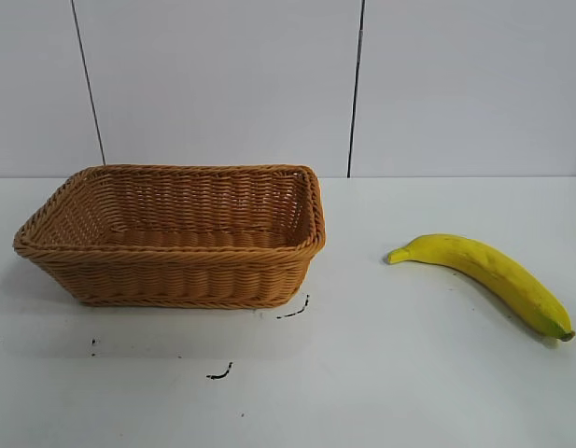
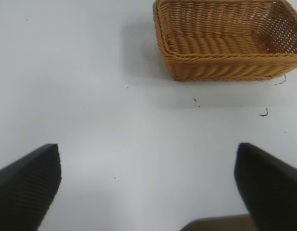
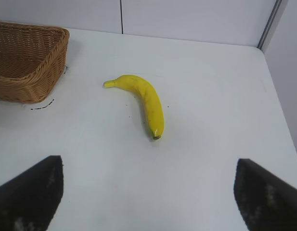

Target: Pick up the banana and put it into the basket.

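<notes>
The yellow banana (image 1: 488, 276) lies flat on the white table at the right, its dark end toward the front right. The tan woven basket (image 1: 175, 271) stands at the left and is empty. Neither arm shows in the exterior view. My right gripper (image 3: 148, 192) is open and empty above the table, with the banana (image 3: 144, 102) well ahead of its fingertips. My left gripper (image 2: 147, 185) is open and empty over bare table, with the basket (image 2: 225, 67) farther off ahead.
Small dark marks (image 1: 222, 371) dot the table in front of the basket. A white panelled wall (image 1: 288, 84) stands behind the table. The table's far edge and right edge (image 3: 278, 96) show in the right wrist view.
</notes>
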Tool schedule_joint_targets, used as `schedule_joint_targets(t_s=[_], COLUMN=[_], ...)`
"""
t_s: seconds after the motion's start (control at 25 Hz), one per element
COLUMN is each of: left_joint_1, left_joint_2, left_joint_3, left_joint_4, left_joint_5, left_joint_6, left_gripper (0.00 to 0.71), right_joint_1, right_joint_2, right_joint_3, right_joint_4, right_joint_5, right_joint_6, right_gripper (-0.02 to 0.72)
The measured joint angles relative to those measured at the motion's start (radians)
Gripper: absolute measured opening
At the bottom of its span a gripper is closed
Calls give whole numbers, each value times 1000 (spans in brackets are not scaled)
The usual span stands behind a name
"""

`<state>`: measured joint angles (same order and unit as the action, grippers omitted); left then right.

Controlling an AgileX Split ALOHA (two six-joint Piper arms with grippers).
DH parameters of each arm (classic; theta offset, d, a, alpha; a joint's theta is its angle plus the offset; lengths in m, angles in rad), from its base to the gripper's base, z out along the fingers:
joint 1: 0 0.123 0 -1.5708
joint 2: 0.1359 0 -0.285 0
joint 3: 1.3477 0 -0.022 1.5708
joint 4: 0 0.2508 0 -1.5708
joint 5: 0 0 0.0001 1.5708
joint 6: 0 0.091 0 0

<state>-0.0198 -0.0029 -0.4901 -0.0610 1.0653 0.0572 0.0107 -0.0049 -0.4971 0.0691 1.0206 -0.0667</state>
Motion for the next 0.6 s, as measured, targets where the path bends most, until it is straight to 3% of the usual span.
schedule_joint_targets(t_s=[0.4, 0.6], left_joint_1=[0, 0], left_joint_2=[0, 0], left_joint_3=[0, 0], left_joint_4=[0, 0], left_joint_5=[0, 0], left_joint_6=[0, 0], left_gripper=[695, 695], right_joint_1=[0, 0], right_joint_2=[8, 174], right_joint_3=[-17, -134], right_joint_4=[-3, -3], right_joint_5=[1, 0], right_joint_6=[6, 26], right_gripper=[689, 689])
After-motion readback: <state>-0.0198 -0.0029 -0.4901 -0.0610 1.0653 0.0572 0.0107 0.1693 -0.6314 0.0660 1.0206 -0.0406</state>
